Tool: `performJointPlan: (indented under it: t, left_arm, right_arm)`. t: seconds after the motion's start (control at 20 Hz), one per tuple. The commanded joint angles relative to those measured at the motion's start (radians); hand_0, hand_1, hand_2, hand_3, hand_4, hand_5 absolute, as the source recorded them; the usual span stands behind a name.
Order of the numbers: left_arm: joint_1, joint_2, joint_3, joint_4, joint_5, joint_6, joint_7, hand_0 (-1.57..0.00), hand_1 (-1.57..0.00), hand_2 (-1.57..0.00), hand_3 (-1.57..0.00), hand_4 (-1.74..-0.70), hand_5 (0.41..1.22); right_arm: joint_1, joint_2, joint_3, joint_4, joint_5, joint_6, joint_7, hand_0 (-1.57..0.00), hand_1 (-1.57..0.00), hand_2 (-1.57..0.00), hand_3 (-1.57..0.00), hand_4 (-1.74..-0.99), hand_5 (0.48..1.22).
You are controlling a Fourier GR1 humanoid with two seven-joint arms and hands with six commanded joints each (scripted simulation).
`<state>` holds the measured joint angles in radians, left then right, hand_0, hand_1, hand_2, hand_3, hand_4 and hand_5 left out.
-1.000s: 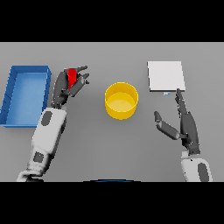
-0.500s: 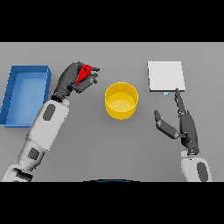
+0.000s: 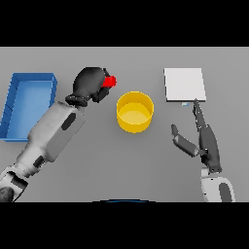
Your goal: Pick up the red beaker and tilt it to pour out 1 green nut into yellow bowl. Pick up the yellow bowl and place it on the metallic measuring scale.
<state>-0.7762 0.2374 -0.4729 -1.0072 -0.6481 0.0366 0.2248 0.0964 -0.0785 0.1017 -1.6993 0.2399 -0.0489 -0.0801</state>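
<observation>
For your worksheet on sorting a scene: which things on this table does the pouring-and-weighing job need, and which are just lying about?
Needed for the job:
- red beaker, gripped in the left hand
- yellow bowl
- metallic measuring scale

Just lying about:
- blue tray, at the table's left

The right hand rests open beside the scale.

1. I have one camera only, the head view, set high at the robot's head and looking down and forward onto the grey worktop point(image 3: 146, 175).
2. It sits at a middling distance: I see the worktop from the blue tray point(image 3: 12, 104) at the far left to the metallic measuring scale point(image 3: 184, 83) at upper right, with the yellow bowl point(image 3: 134, 112) near the centre.
3. Both arms enter from the lower edge, the left hand point(image 3: 90, 82) on my left, the right hand point(image 3: 206, 143) on my right.
4. No second view overlaps it.
</observation>
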Motion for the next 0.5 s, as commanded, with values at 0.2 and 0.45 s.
performJointPlan:
  t: [0.2, 0.45]
  left_arm:
    - [-0.103, 0.024, -0.114, 0.059, -0.114, -0.067, 0.004, -1.57, -1.57, -1.57, -1.57, -1.69, 1.196]
    - [-0.209, 0.041, -0.245, 0.096, -0.202, -0.195, -0.037, -1.57, -1.57, -1.57, -1.33, -1.69, 1.213]
  right_arm:
    - [0.007, 0.003, 0.005, -0.005, 0.006, -0.001, 0.015, 0.0, 0.0, 0.0, 0.0, -1.282, 0.705]
    - [0.005, 0.015, -0.01, 0.007, -0.025, -0.001, -0.006, 0.0, 0.0, 0.0, 0.0, -1.288, 0.685]
